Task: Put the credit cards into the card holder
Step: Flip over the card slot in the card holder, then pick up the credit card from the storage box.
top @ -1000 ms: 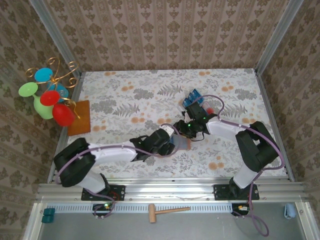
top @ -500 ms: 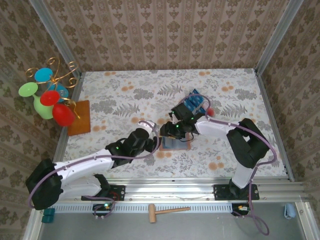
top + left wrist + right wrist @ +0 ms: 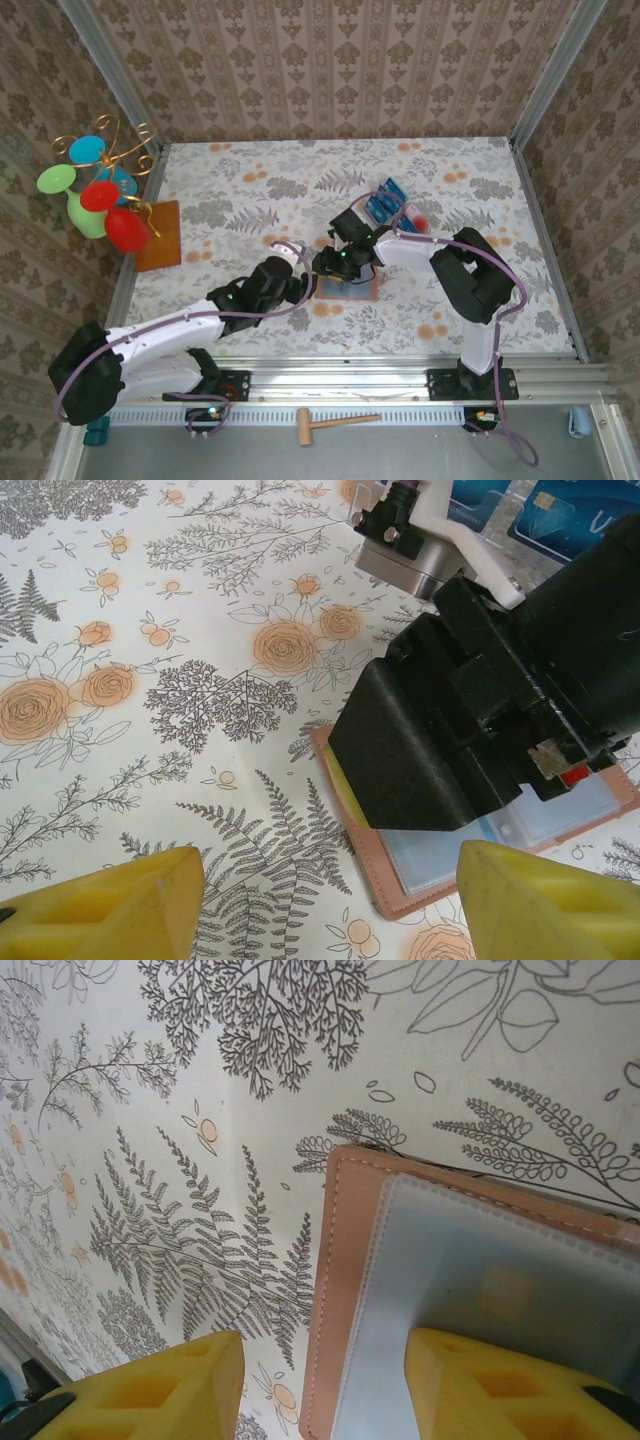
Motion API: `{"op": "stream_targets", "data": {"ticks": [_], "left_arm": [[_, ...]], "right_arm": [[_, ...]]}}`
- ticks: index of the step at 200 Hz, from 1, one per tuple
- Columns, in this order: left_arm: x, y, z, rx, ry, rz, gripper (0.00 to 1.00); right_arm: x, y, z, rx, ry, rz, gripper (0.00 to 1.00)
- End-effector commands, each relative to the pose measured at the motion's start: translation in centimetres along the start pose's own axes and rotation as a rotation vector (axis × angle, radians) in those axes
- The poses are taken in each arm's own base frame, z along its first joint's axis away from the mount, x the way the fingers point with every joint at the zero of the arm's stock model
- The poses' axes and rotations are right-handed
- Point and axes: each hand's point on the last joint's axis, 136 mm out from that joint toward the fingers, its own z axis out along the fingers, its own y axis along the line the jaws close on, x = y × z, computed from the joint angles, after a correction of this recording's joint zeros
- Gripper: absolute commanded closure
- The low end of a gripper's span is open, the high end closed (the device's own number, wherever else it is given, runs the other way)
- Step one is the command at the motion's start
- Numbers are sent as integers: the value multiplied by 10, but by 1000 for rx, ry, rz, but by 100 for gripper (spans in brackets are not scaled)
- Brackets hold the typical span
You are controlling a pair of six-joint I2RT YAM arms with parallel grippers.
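The card holder (image 3: 358,290) lay open and flat on the bench (image 3: 230,190), near the middle and towards the near edge. Its reddish-brown leather border showed stitching. Clear plastic sleeves faced upward inside it (image 3: 420,875).

The right pincer (image 3: 333,265) stood directly over the holder's left end. In the right wrist view its yellow fingers (image 3: 510,1390) were spread. One lay over the clear sleeve. The other hung over bare bench beside the holder's stitched edge (image 3: 335,1260). Nothing was seen pinched between them.

The left pincer (image 3: 305,283) sat just left of the holder, close to the right pincer. In the left wrist view its two yellow fingers (image 3: 110,905) were spread wide with patterned bench between them. They were short of the holder and held nothing.

The credit cards (image 3: 385,200) were blue and stood together in a clear plastic tray (image 3: 400,212) beyond the holder, near the right forearm. A red dot (image 3: 420,220) marked the tray's right side. In the left wrist view one card (image 3: 585,510) showed a chip and a pale letter "V" at the frame edge. The rest of the writing was cut off and could not be read.

An orange-brown mat (image 3: 160,235) lay at the bench's left edge, well apart from the holder. A gold-wire ornament with coloured discs (image 3: 100,190) stood beside it. A wooden mallet (image 3: 335,424) lay on the ledge below the arm bases.
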Motion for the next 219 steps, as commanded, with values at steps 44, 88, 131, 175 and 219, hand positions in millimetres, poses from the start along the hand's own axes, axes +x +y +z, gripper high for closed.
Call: {"op": "stream_targets", "data": {"ticks": [44, 88, 131, 175, 219], "left_arm": [[5, -3, 17, 19, 36, -46, 29], [11, -7, 41, 36, 120, -64, 28], [16, -11, 65, 36, 203, -78, 27], [13, -11, 73, 34, 223, -95, 27], [13, -9, 72, 33, 227, -101, 27]], "right_arm": [[-36, 29, -70, -34, -107, -25, 52], [-74, 2, -137, 43, -238, -21, 52], [-92, -69, -179, 407, -274, -138, 56], [-104, -103, -198, 650, -246, -259, 69], [-110, -122, -194, 769, -165, -323, 74]]}}
